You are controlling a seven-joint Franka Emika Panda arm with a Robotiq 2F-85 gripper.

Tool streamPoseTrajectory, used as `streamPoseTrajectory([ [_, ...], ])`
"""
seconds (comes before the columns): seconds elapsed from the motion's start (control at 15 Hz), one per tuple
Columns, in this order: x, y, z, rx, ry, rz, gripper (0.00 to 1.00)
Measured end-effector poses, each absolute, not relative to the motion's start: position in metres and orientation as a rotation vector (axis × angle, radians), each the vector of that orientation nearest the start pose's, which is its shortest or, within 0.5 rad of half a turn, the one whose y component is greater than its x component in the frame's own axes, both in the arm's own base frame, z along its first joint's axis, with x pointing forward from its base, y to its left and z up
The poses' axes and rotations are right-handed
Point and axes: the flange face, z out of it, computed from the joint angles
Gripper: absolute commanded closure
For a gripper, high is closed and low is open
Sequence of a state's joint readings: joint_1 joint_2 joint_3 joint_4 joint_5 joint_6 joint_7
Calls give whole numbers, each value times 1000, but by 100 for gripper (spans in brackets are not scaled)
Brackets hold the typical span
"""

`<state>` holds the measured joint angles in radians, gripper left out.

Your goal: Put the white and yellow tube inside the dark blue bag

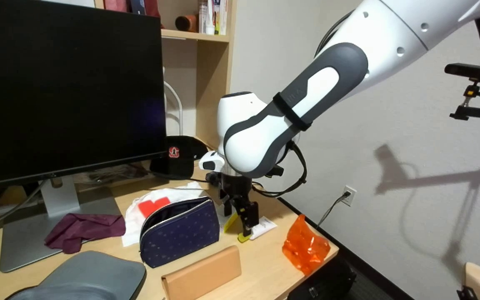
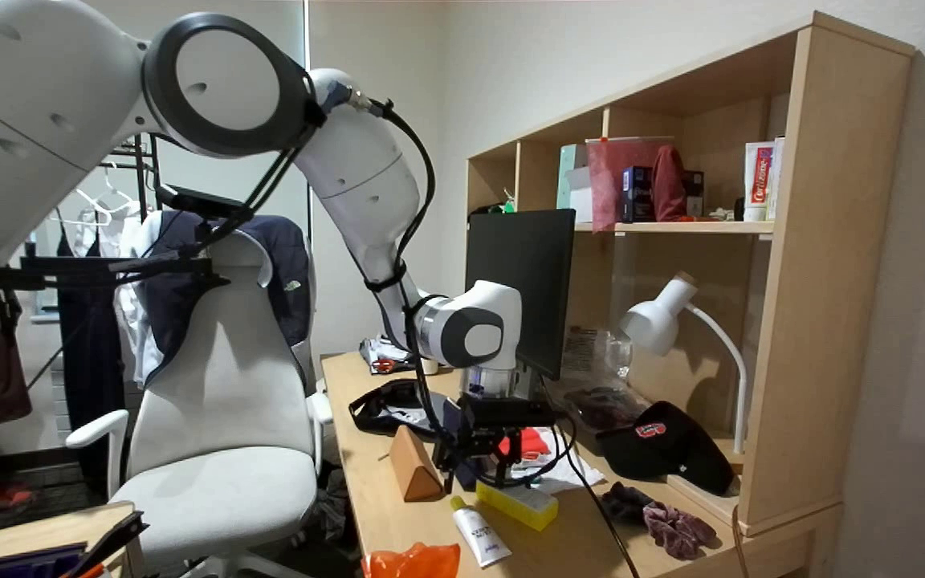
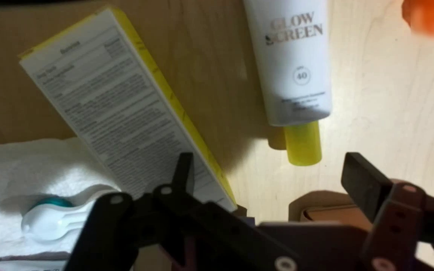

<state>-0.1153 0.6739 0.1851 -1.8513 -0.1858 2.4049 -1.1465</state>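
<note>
Tube [image 3: 294,75] lying loose on the desk [image 1: 269,271], outside the blue bag [image 1: 181,235]; claw [image 3: 271,169] poised above.
In the wrist view the fingers [image 3: 362,184] are seen set wide apart, with nothing held. The tube is laid flat, its yellow cap [image 3: 303,146] turned toward the claw, bare desk being shown between the cap and each finger. A yellow-and-white box [image 3: 123,98] is noted beside the tube, one end partly covered by a finger. In an exterior view the bag is found upright, its zipped top gaping; the box's yellow side is glimpsed between bag and claw. A tan case [image 1: 202,273] is placed just beside the bag; orange plastic [image 1: 305,246] is left near the desk's edge. Behind the bag, a white cloth [image 1: 132,231] marked with a red heart [image 1: 153,207] is spread.
</note>
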Motion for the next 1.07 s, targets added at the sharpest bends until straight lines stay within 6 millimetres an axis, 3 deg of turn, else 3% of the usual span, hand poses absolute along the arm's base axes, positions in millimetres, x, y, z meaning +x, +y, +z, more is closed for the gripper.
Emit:
streamPoseTrajectory([
  [0.53,627,46,156,-2436,-1825,-1,0],
  [1.07,595,45,162,-2443,-1748,21,0],
])
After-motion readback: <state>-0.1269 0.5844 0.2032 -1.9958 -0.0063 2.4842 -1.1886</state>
